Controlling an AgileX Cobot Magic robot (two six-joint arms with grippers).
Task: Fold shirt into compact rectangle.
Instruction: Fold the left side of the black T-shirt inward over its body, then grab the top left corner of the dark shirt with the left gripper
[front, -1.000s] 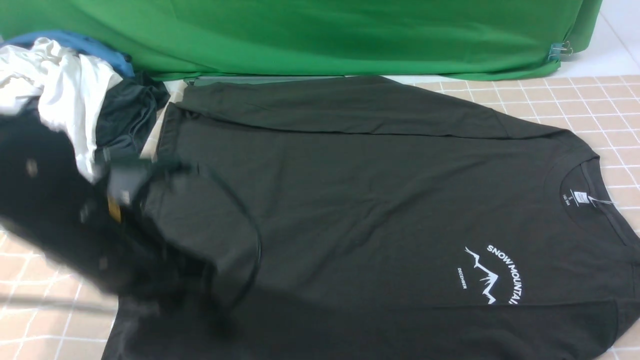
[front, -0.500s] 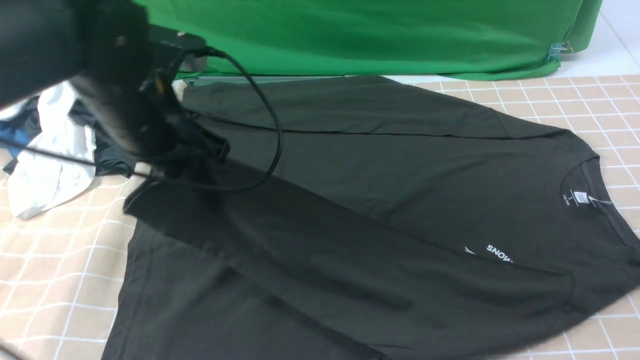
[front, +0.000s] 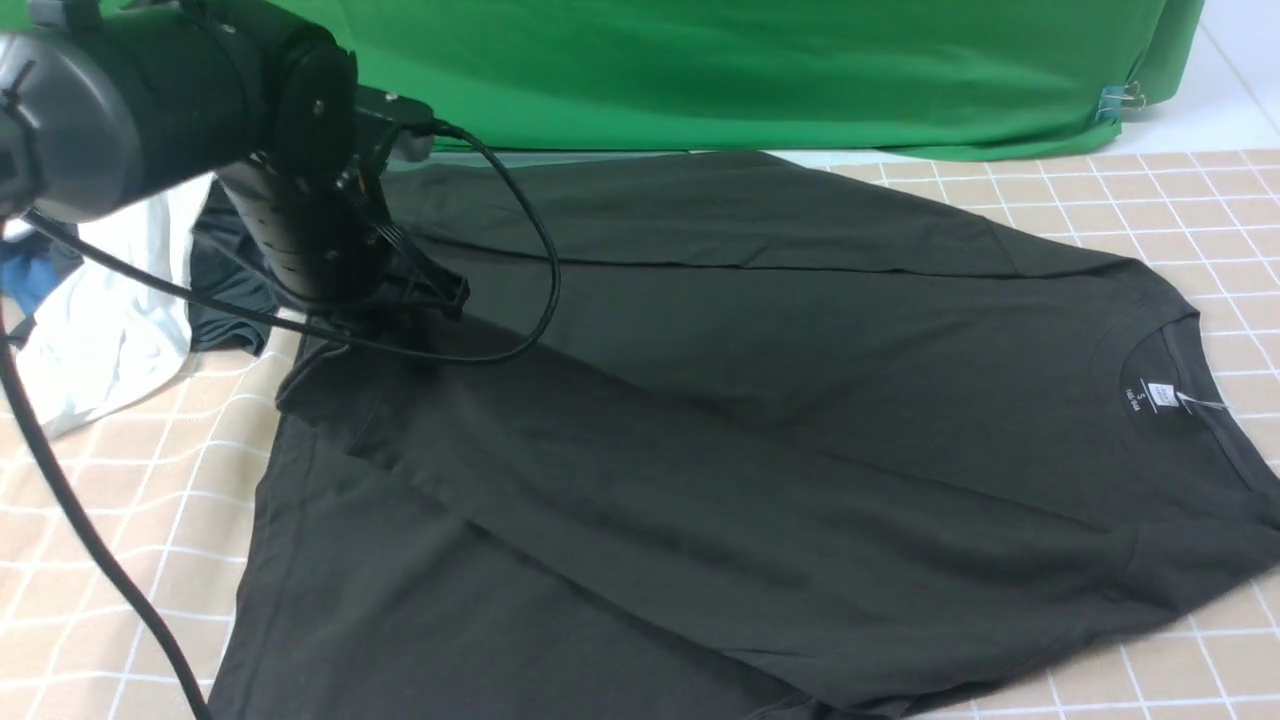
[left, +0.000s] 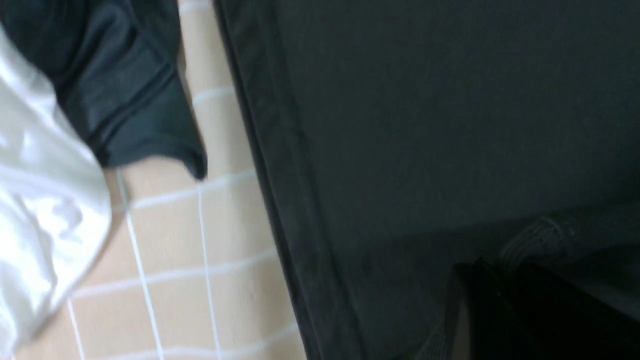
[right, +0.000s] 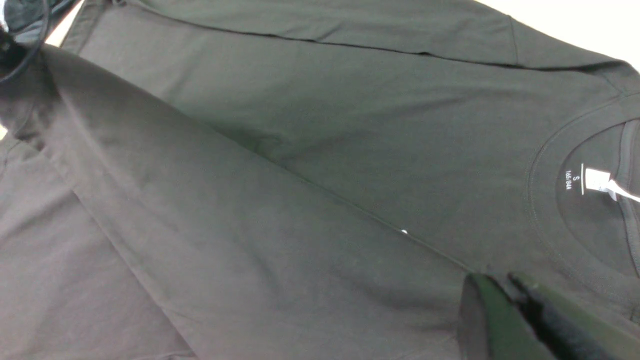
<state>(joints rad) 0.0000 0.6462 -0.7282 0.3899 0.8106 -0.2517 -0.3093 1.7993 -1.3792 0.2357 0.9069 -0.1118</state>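
T-shirt (front: 760, 400) lies flat on the checked cloth (front: 1100, 200), near side folded diagonally over its chest. Left gripper (front: 420, 300) sits on the folded hem corner, jaws indiscernible; right gripper (right: 495, 280) has jaws nearly meeting high above the fold edge, grip unclear

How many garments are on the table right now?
4: black shirt spread centre; white garment, dark teal-grey garment and a blue garment piled far left. The left arm may hide more.

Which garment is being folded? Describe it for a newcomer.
Below the green backdrop, the shirt is the large charcoal one spread across the tiled table. Unlike the white garment and smaller dark garment bunched at left, it shows a white neck label.
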